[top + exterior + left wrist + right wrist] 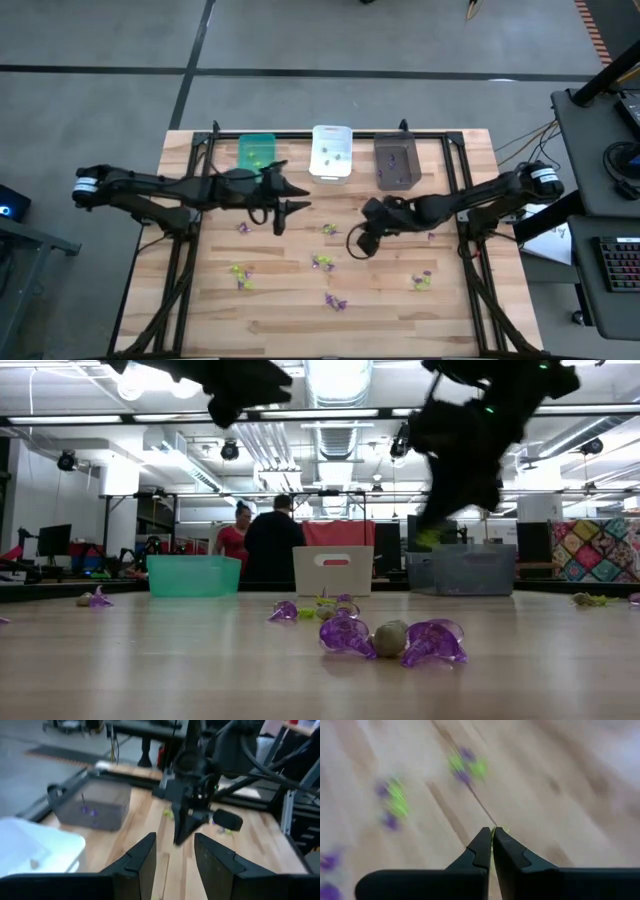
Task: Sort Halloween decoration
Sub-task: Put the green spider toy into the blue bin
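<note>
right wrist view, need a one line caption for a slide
Right gripper shut on a yellow-green trinket, above a wooden table scattered with purple and green pieces.

You had three bins (331, 152) along the desk (200, 310), two arms (160, 190) over it, and about seven clusters of Halloween decoration (323, 262) scattered loose.

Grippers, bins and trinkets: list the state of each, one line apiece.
Left gripper: open, empty, raised in front of the green bin.
Right gripper: shut on a yellow-green trinket, lifted off the table.
Green bin: upright, holds yellow-green pieces.
White bin: upright, holds a few small pieces.
Grey bin: upright, holds purple pieces.
Loose trinkets: scattered on the table, unsorted.
</note>
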You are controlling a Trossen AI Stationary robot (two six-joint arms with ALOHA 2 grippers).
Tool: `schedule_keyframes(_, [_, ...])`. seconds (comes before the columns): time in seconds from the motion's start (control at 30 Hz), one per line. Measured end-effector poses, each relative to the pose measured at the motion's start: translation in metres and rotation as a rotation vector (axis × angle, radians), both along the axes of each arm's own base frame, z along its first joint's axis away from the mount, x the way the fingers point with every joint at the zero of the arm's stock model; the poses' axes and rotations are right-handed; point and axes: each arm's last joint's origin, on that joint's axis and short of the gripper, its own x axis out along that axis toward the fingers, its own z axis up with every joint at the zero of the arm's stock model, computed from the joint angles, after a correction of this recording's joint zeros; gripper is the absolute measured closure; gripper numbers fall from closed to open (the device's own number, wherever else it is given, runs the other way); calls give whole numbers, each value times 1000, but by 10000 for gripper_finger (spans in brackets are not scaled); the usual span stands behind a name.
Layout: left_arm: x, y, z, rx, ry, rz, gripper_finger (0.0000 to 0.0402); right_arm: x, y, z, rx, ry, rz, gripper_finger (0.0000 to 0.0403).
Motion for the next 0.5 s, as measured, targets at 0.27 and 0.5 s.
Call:
schedule_keyframes(0.27, [-23, 0, 24, 67, -89, -14, 286, 37, -25, 23, -83, -412, 124, 394])
schedule_keyframes(0.5, [-46, 4, 29, 148, -21, 89, 286, 59, -62, 32, -213, -617, 93, 394])
